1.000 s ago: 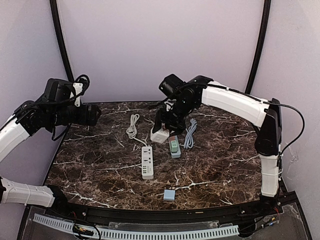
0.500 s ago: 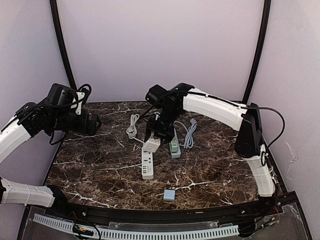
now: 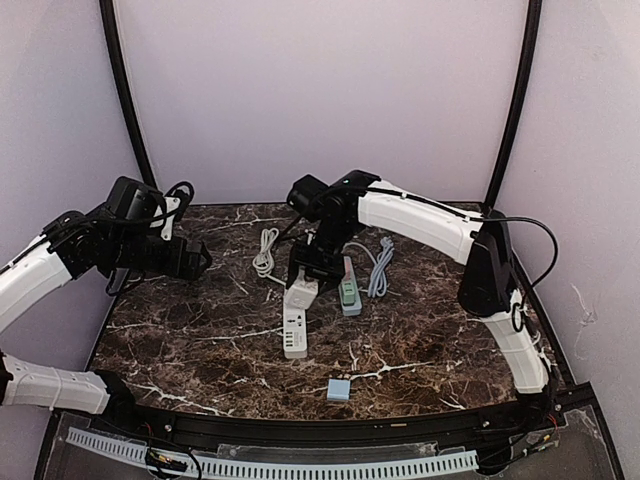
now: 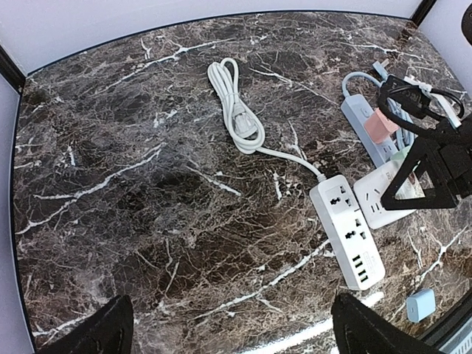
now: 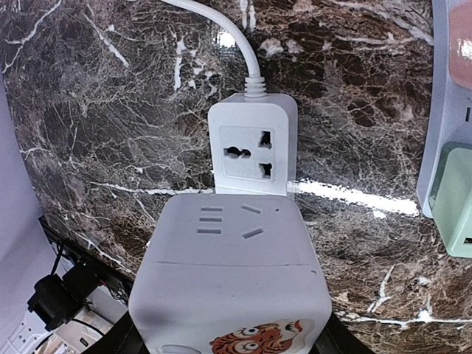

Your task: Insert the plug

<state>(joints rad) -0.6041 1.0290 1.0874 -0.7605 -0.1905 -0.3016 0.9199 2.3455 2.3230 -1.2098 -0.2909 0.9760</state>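
White cube plug [image 5: 232, 273] is gripped by the right gripper [image 3: 303, 284], jaws part closed on its sides. It is held over the far end of the white power strip [image 3: 295, 330]; contact between them cannot be told. The slotted face is turned up toward the wrist camera, with a tiger sticker on a side face; prongs are hidden. The strip's long axis runs near to far, cord at the far end, end socket uncovered. The cube is crowded just to the right by a green adapter [image 3: 348, 291] on a pale blue strip [image 4: 359, 118]. Open table [image 3: 180, 330] is seen to the left. The left gripper [image 3: 196, 262] is held wide open, nothing in it, above the table's left edge, well apart.
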